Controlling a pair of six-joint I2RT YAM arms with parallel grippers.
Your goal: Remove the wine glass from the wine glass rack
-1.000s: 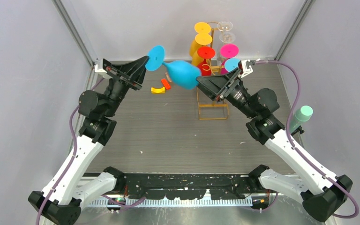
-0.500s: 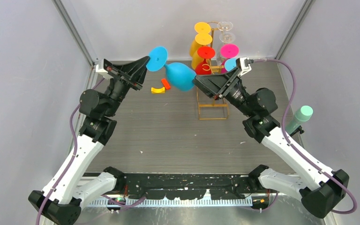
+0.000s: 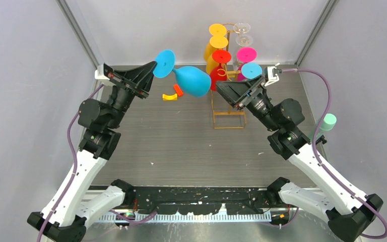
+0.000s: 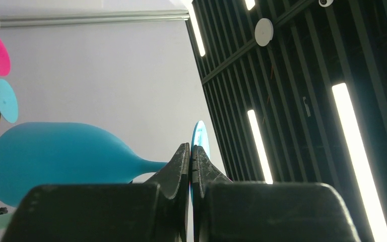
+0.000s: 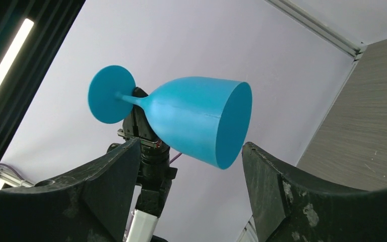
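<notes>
Glass (image 3: 191, 80) hangs sideways left of the rack (image 3: 229, 127), off its hooks; left gripper (image 3: 155, 65) pinches its foot's rim; right gripper (image 3: 220, 86) gapes near the bowl, not touching; we fear 1 thin pinch lets it swing and drop.

Far centre: wine glass rack (image 3: 229, 127); small pieces (image 3: 174, 94) left of it; table (image 3: 181, 146) open nearside.

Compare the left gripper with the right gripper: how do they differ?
The left gripper is shut; the right gripper is open. The left gripper pinches the blue wine glass by the rim of its foot; the right gripper holds nothing. The left gripper is at the glass's foot end, the right gripper faces its open mouth. Both are raised and point at the glass.
</notes>
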